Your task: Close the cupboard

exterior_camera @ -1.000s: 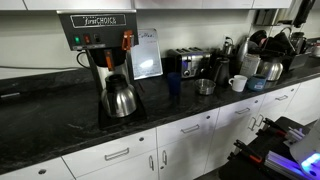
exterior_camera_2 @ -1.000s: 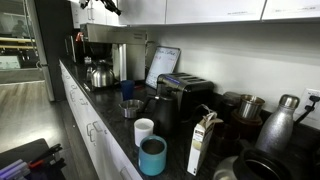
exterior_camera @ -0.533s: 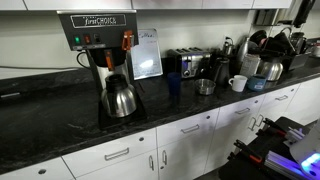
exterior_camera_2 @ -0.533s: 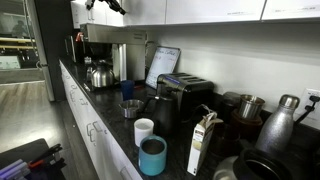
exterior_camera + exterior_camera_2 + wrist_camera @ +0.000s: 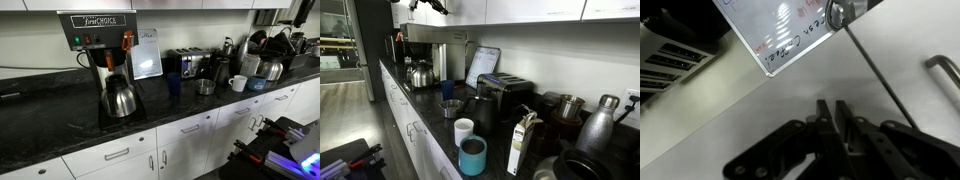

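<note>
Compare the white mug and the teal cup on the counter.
The white mug is plain white, while the teal cup is blue-green. In an exterior view the white mug stands farther back and the teal cup nearer the camera. Both stand upright, close together, on the dark counter.

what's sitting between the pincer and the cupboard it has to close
nothing visible. in the wrist view the shut pincer points at the white cupboard front with only bare panel ahead of its tips. the handle sits off to one side. whether the tips touch the panel can't be told
</note>
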`<state>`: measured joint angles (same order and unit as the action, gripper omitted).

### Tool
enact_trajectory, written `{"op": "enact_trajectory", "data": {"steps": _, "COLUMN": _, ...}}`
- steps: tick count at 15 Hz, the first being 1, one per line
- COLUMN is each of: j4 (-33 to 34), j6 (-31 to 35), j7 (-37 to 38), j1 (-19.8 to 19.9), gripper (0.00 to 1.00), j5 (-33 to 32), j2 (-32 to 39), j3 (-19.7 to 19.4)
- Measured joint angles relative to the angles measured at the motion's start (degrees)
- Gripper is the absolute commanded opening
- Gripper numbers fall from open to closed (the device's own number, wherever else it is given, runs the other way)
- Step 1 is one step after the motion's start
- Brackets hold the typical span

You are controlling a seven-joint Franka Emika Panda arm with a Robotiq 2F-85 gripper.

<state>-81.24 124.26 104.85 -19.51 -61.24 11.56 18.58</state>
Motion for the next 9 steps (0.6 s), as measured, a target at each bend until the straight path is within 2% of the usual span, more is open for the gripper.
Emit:
{"op": "enact_trajectory", "data": {"steps": 1, "j4": 0.06, "j6": -0.36, "j7": -0.07, "j1": -0.57, "gripper": 0.43, "j5": 0.00, "j2": -0.01, "j3": -0.26}}
{"op": "enact_trajectory", "data": {"steps": 4, "j4": 0.00, "j6": -2.37, "j7": -0.56, "j1": -1.84, "gripper": 0.51, "j5": 0.05, "j2": -0.27, "j3": -0.47}}
{"op": "enact_trajectory", "data": {"steps": 8, "j4": -2.71, "j6": -3.40, "j7": -2.04, "j1": -3.16, "gripper": 0.81, "j5": 0.13, "j2": -3.32, "j3": 0.75}}
{"op": "enact_trajectory", "data": {"steps": 9, "j4": -3.93, "j6": -3.74, "j7": -2.67, "j1": -3.58, "gripper": 0.63, "j5": 0.22, "j2": -4.74, "j3": 0.90}}
